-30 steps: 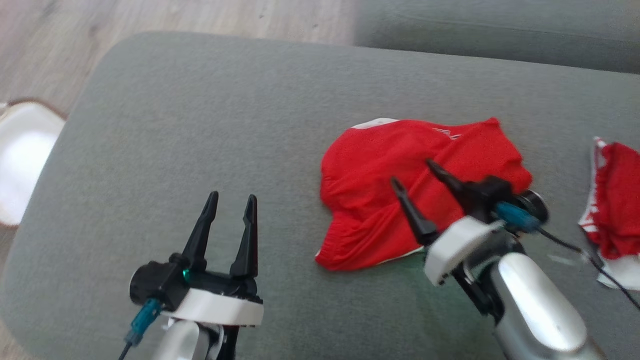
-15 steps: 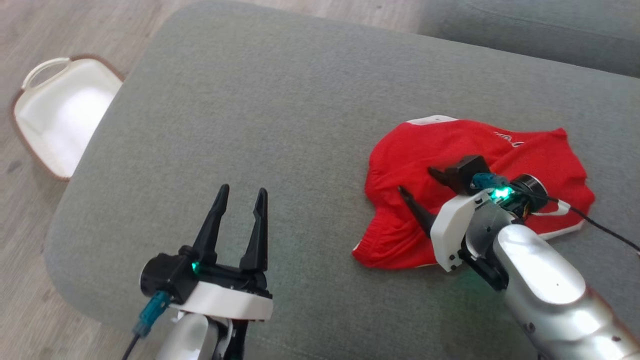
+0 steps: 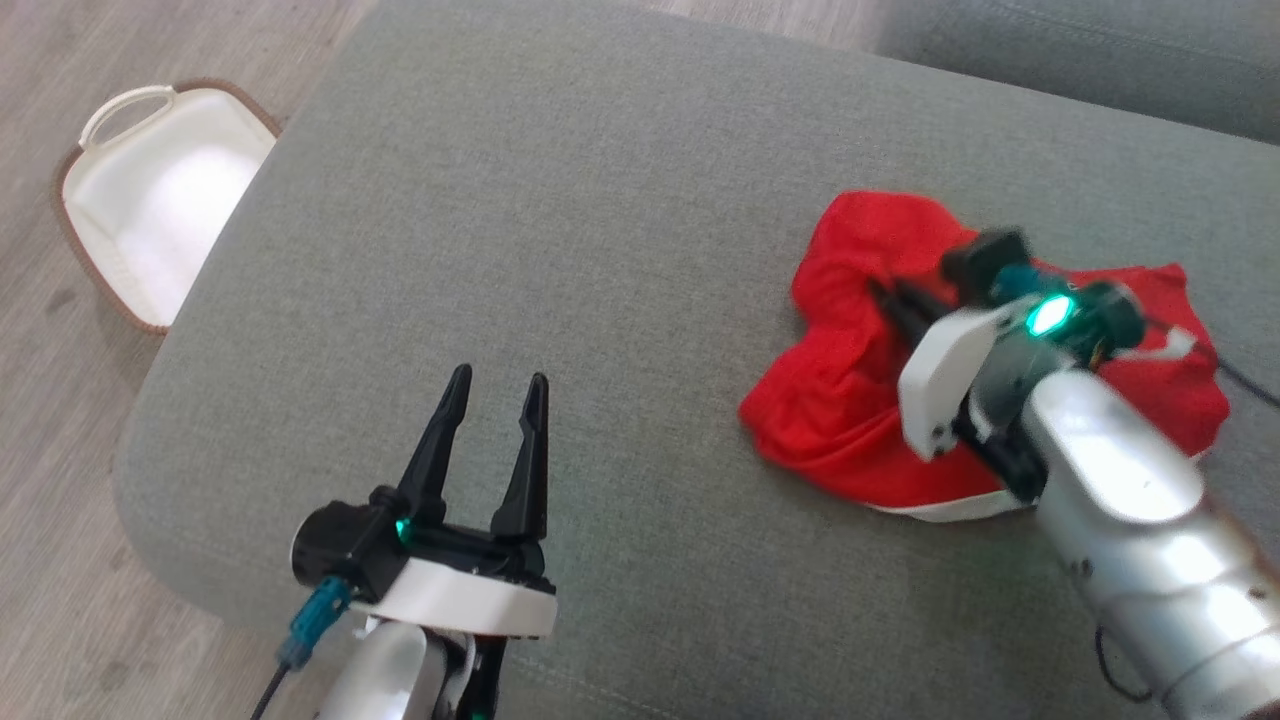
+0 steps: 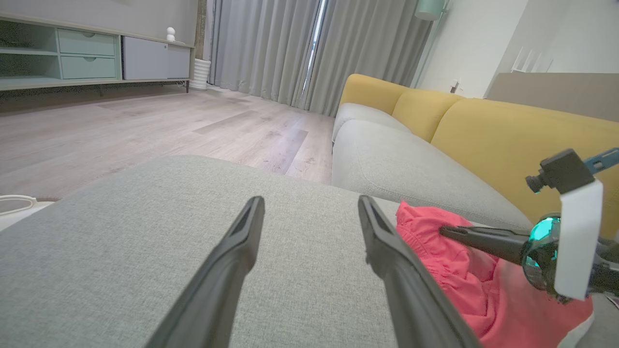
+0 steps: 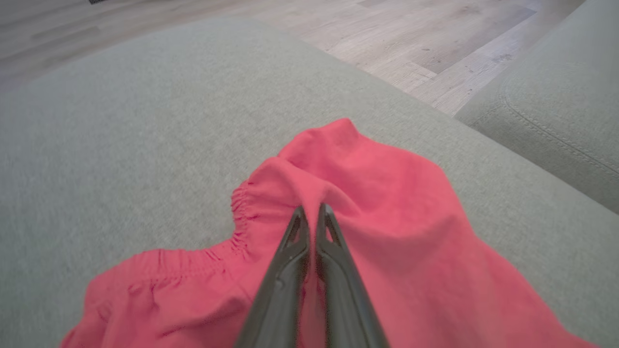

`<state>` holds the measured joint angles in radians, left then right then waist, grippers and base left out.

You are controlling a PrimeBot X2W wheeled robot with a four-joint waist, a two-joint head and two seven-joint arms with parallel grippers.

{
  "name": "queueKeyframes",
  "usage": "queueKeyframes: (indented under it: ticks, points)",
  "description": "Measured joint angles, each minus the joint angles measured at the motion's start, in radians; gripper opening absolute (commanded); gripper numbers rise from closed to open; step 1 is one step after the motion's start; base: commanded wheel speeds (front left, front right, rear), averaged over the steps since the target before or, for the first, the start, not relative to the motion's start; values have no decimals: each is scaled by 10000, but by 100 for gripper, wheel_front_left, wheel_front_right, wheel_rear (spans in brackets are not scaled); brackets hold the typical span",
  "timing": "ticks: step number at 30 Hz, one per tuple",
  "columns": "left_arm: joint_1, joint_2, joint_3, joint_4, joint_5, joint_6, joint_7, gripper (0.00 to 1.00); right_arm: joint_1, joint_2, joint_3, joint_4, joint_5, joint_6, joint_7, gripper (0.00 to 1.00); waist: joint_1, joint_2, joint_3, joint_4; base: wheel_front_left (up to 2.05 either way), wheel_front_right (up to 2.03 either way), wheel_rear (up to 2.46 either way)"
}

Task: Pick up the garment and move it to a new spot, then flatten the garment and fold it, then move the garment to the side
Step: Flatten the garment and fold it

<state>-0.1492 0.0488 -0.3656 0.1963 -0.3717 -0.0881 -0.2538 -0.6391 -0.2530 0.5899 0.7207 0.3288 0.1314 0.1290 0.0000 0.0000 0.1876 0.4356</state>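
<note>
The red garment lies bunched on the right part of a broad grey cushion, with a strip of white trim showing along its near edge and a gathered elastic hem visible in the right wrist view. A ridge of its cloth is drawn up into a peak, and the right gripper is clamped on that ridge, its two dark fingers pressed nearly together with red fabric pinched between them; the rest of the garment spreads out on the cushion around and below the pinch. A green light glows on the right wrist, and the pale forearm runs off toward the lower right of the head view. The left gripper hovers over bare cushion well apart from the garment, to its left and nearer the robot, with its fingers spread wide and nothing between them. Beyond the cushion's left edge a white basket with a brown rim and a loop handle sits on the wooden floor. At the far right a second grey seat adjoins the cushion, and the left wrist view shows yellow backrests behind it, grey curtains and a low cabinet along the far wall
</note>
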Motion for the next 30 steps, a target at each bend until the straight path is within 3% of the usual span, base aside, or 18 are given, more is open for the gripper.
queueKeyframes:
  ticks: [10, 11, 12, 22, 30]
  points:
    - [-195, -4, -201, -10, -245, 17, 0, 100, -1357, -171, -568, 1572, 119, 0, -259, 0, 1, 0, 244, 272, 0, 0, 0]
    - [-212, -4, -207, -10, -245, 35, 0, 100, -1444, -180, -598, 1810, 27, 0, -299, 46, 1, 0, 262, 291, 0, 0, 0]
    - [-235, -4, -213, -8, -245, 63, 0, 100, -1512, -186, -608, 2008, -73, 0, -387, 100, 0, 0, 275, 306, 0, 0, 0]
    - [-303, -6, 111, -10, -136, 102, 0, 100, -1541, 36, -1152, 2592, -73, 0, -2196, 100, 0, 0, 69, -199, 0, 0, 0]
    - [-221, -6, 709, -61, 222, 84, 0, 100, -406, 48, -2372, 1613, 44, 0, -3582, 100, 0, 0, -355, -1138, 0, 0, 0]
